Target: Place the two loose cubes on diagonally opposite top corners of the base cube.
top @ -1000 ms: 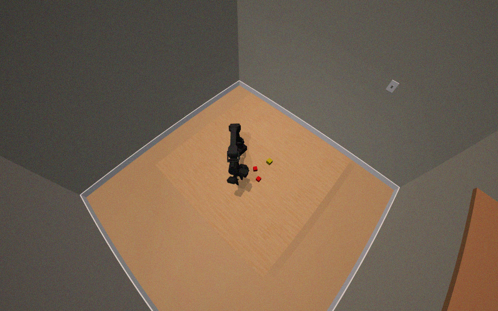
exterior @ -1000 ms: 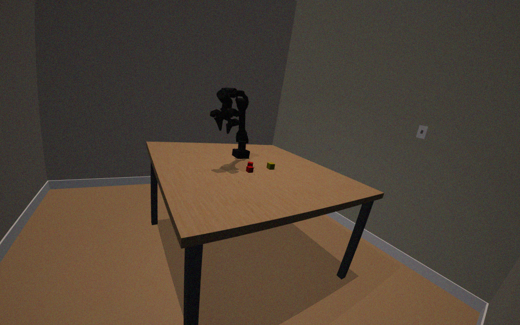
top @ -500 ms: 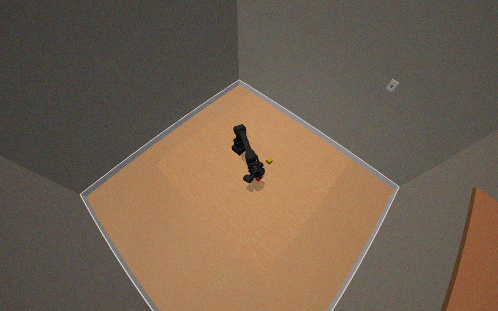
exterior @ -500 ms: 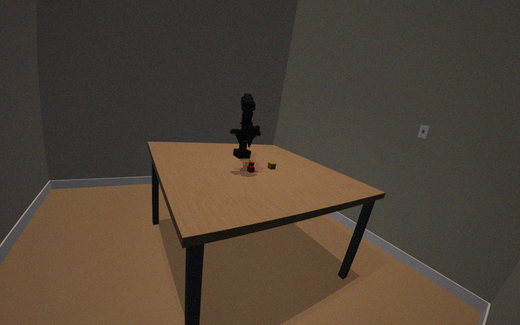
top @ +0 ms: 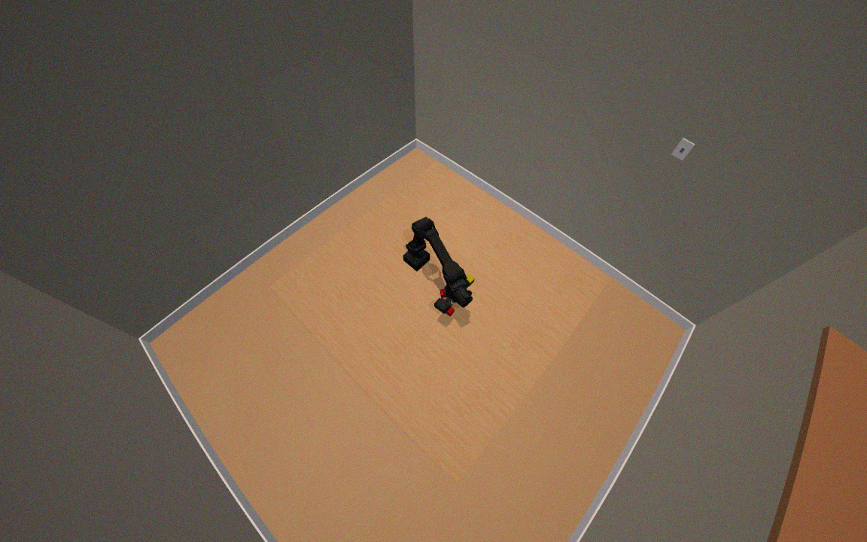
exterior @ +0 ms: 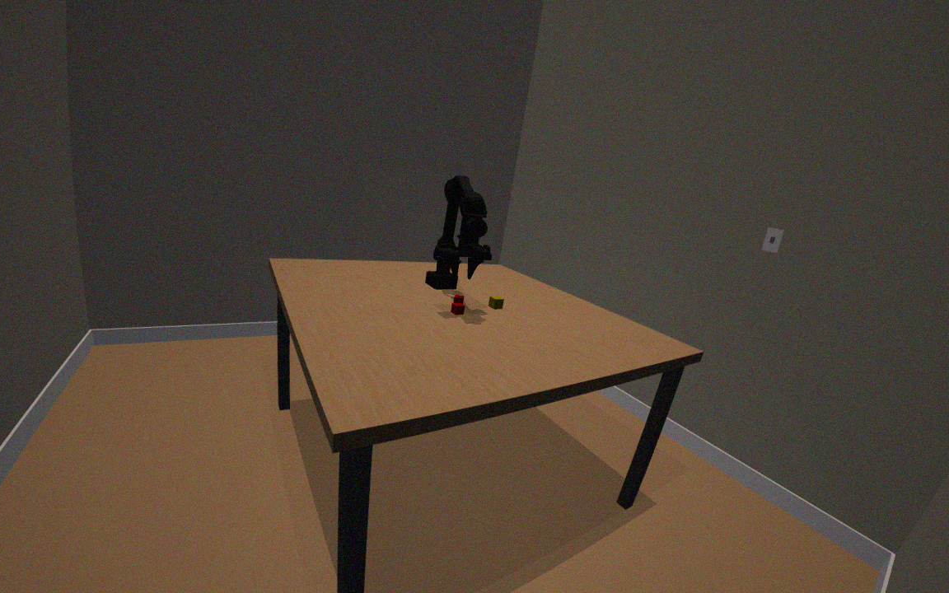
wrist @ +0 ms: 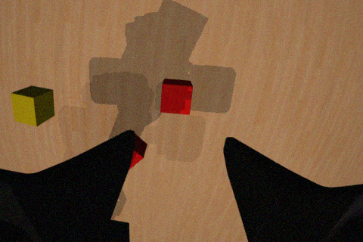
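Note:
The yellow base cube stands on the table, at the left in the wrist view. One red loose cube sits beyond the space between the fingertips in the wrist view. The other red loose cube is partly hidden behind the left finger in the wrist view and appears turned relative to the first. The red cubes stand apart on the table. My gripper is open and empty, pointing down above the table, with its tips over the area near the red cubes.
The wooden table carries the arm, which passes close above the cubes in the top view. The arm's shadow falls around the red cubes. A brown panel is far off at the right.

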Available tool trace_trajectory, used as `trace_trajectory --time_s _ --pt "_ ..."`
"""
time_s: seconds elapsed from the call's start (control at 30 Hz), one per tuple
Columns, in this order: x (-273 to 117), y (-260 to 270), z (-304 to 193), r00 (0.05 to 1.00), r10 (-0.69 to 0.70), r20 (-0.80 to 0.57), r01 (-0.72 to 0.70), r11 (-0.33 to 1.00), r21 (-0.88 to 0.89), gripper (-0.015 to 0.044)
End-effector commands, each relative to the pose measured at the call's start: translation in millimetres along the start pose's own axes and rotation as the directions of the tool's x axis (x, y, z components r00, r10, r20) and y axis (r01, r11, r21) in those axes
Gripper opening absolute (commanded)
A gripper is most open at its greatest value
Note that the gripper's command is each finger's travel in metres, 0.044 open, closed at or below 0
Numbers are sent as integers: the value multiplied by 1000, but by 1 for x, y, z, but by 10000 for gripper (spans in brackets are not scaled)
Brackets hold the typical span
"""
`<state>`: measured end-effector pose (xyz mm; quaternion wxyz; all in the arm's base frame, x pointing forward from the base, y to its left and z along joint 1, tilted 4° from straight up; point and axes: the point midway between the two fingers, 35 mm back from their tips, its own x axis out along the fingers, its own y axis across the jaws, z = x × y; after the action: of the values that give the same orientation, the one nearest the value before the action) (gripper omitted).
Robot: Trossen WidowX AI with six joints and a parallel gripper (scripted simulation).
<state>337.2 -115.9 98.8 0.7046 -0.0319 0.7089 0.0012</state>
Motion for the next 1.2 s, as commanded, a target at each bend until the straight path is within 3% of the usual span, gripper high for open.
trace_trajectory --time_s 0.0,0.13,1.17 --pt "29 2 -1 1000 -1 -15 1 1000 7 265" --pt "58 2 -3 1000 -1 -15 1 1000 7 265" --pt "103 2 -4 1000 -1 -15 1 1000 7 265"
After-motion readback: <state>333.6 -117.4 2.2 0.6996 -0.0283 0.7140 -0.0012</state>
